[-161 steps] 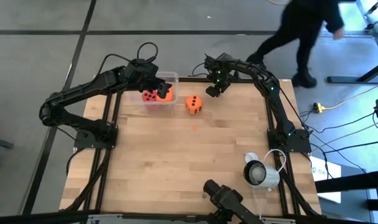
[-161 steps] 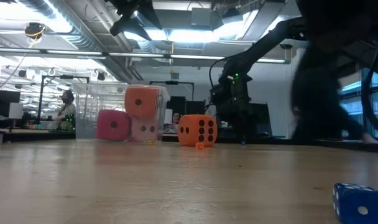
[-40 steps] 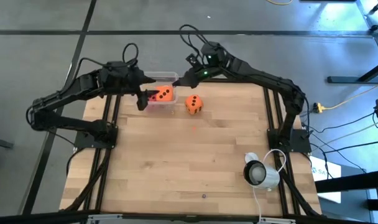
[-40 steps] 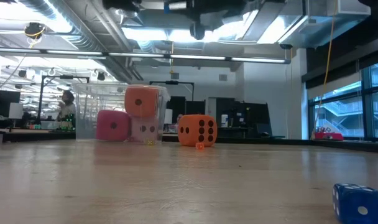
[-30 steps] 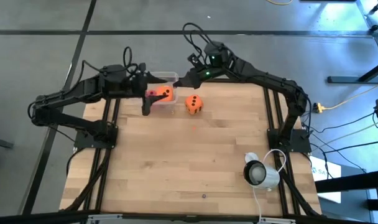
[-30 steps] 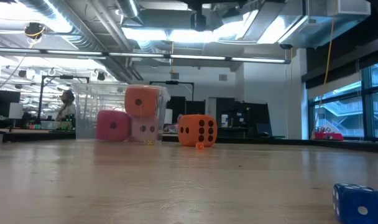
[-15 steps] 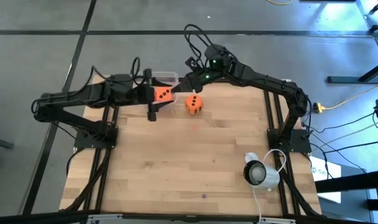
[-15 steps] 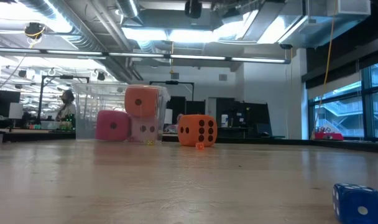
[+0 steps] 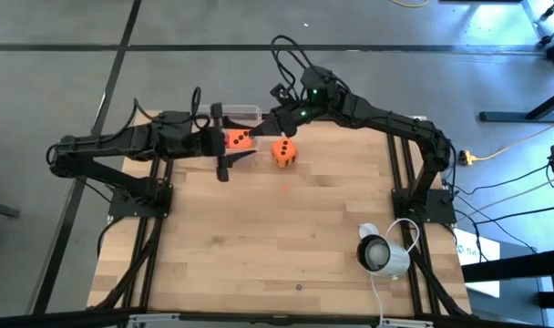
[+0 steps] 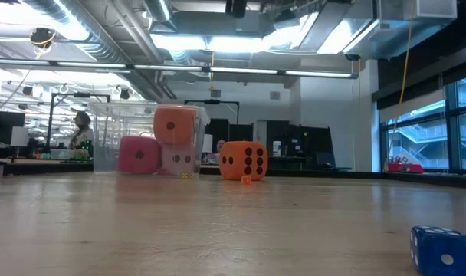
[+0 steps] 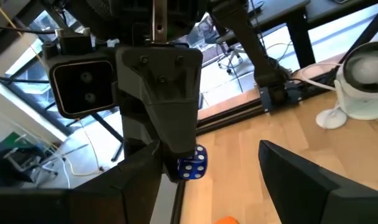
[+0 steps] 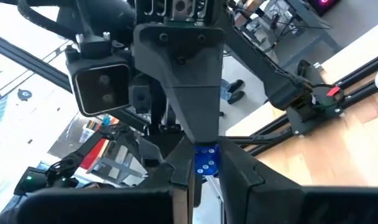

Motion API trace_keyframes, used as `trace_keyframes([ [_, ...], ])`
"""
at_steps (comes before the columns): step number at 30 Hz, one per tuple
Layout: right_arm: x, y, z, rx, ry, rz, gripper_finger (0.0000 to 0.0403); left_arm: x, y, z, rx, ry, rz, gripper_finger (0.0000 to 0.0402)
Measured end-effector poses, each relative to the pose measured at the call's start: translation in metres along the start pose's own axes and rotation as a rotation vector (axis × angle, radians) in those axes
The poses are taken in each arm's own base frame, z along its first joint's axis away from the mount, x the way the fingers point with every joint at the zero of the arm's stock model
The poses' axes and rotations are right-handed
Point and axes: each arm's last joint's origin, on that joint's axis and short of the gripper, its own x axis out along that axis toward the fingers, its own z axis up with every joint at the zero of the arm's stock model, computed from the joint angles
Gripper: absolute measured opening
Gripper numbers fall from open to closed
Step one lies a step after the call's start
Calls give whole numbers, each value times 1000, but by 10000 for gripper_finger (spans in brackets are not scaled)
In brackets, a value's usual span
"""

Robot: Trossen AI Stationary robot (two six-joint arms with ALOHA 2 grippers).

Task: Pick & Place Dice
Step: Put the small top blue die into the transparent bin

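A clear box (image 9: 243, 117) stands at the table's far left. In the low view it (image 10: 110, 138) holds a red-pink die (image 10: 139, 153) and a pale pink die (image 10: 177, 159), with an orange die (image 10: 175, 124) resting on top of them; that die also shows from above (image 9: 238, 138). A second orange die (image 9: 284, 152) sits on the table right of the box, its three-pip face up. My left gripper (image 9: 231, 162) hovers at the box's near side, open and empty, its fingers (image 11: 124, 186) wide apart. My right gripper (image 9: 277, 118) hovers behind the loose orange die, shut on a small blue die.
A small blue die (image 10: 441, 249) lies at the table's near edge by the low camera's mount (image 11: 158, 93). A white round device (image 9: 382, 251) with a cable stands at the near right. Bare wood (image 9: 277, 237) fills the table's middle.
My left gripper has gone a little toward the table's near edge, from over the box to over its near side. My right gripper has lifted the small blue die off the table; the other dice and the box have stayed where they were.
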Motion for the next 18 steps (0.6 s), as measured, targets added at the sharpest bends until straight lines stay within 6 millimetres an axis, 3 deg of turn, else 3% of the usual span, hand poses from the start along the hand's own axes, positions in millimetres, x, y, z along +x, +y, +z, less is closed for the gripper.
trace_keyframes([
  [12,3,3,-2,-7,-2,15,46,-2,-3,5,-1,-28,9,254],
  [18,3,3,-2,-4,1,12,46,-2,-3,5,4,-29,14,214],
])
